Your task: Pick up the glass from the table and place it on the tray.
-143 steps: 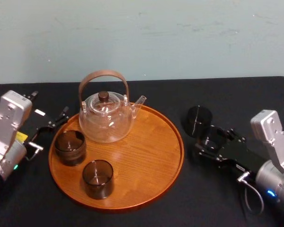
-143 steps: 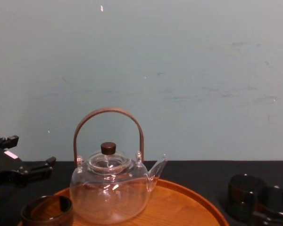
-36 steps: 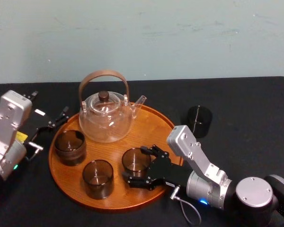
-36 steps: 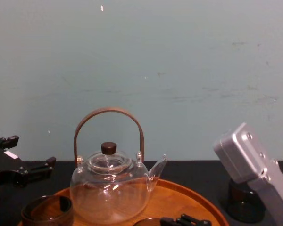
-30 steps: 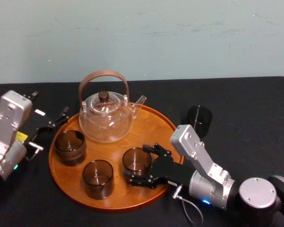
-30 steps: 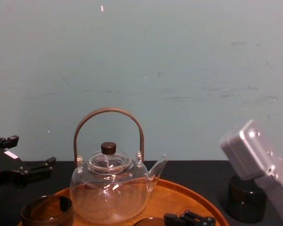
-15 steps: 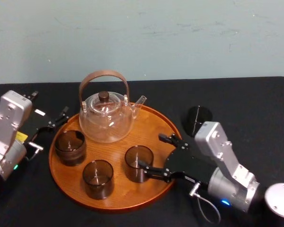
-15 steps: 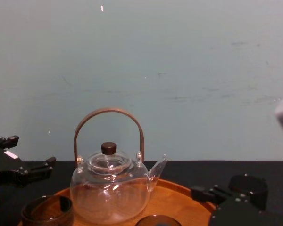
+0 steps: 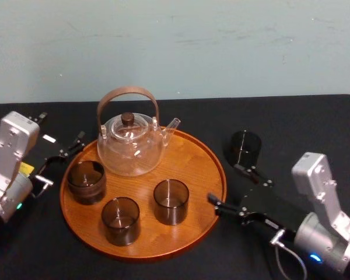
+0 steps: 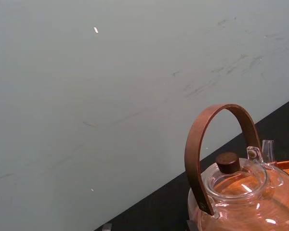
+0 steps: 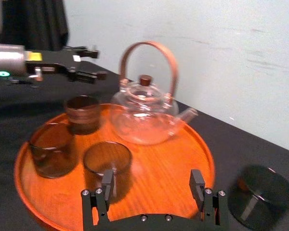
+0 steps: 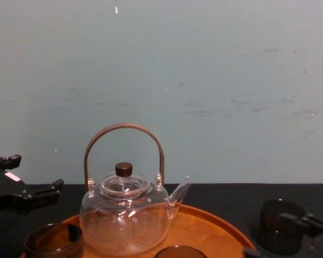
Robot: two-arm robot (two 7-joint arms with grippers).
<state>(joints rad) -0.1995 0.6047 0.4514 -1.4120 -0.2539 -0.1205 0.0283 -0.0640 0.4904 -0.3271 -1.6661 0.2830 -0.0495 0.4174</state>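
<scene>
The round wooden tray (image 9: 204, 163) lies on the black table (image 9: 315, 116). It bears a glass teapot (image 9: 131, 143) and three smoky glasses: one on the left (image 9: 86, 181), one at the front (image 9: 121, 220) and one in the middle (image 9: 171, 201). Another dark glass (image 9: 245, 147) stands on the table to the right of the tray. My right gripper (image 9: 226, 184) hangs open and empty just off the tray's right rim. In the right wrist view its fingers (image 11: 107, 180) stand wide apart, short of the middle glass (image 11: 107, 161). My left gripper (image 9: 61, 158) rests open at the tray's left.
A pale wall runs close behind the table's far edge. Bare black table lies right of the tray, around the dark glass (image 12: 280, 226) and behind it. The teapot's tall brown handle (image 10: 216, 144) rises over the back of the tray.
My right gripper has drawn back to the right, from the middle glass to outside the tray's rim, still open. The glass stays upright on the tray. The left arm has not moved.
</scene>
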